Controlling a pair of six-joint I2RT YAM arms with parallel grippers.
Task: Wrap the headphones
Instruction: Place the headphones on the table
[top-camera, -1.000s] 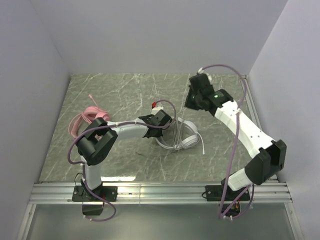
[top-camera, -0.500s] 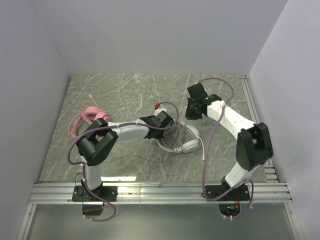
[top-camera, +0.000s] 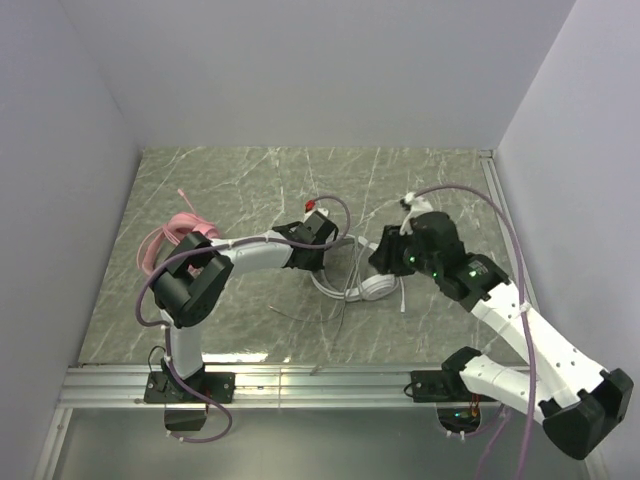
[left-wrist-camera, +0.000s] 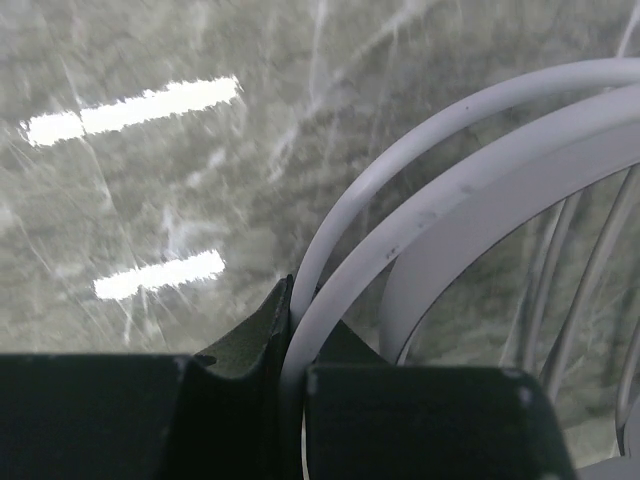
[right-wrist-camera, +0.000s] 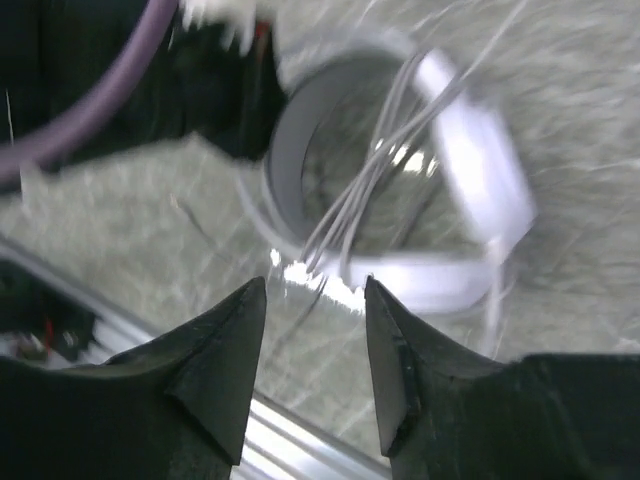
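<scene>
The white headphones (top-camera: 368, 280) lie flat at the table's middle, with thin pale cable strands (right-wrist-camera: 372, 185) running across their ring. My left gripper (top-camera: 322, 258) reaches in from the left and is shut on their white headband (left-wrist-camera: 450, 200), which runs up from between the jaws. From the right, my right gripper (right-wrist-camera: 315, 290) hovers open at the right edge of the white headphones (right-wrist-camera: 470, 170), with nothing between its fingers. At the table's left edge, apart from both grippers, lie the pink headphones (top-camera: 168, 240) with their cable.
A loose end of the pale cable (top-camera: 403, 296) trails toward the front right of the headset. A metal rail (top-camera: 320, 382) runs along the near edge. Walls close in the left, back and right sides. Purple arm hoses (top-camera: 450, 190) loop above the right arm.
My right arm swung from the back of the table down toward the white headphones and its jaws opened; the cable it held raised now lies across the headset. The left gripper kept its hold.
</scene>
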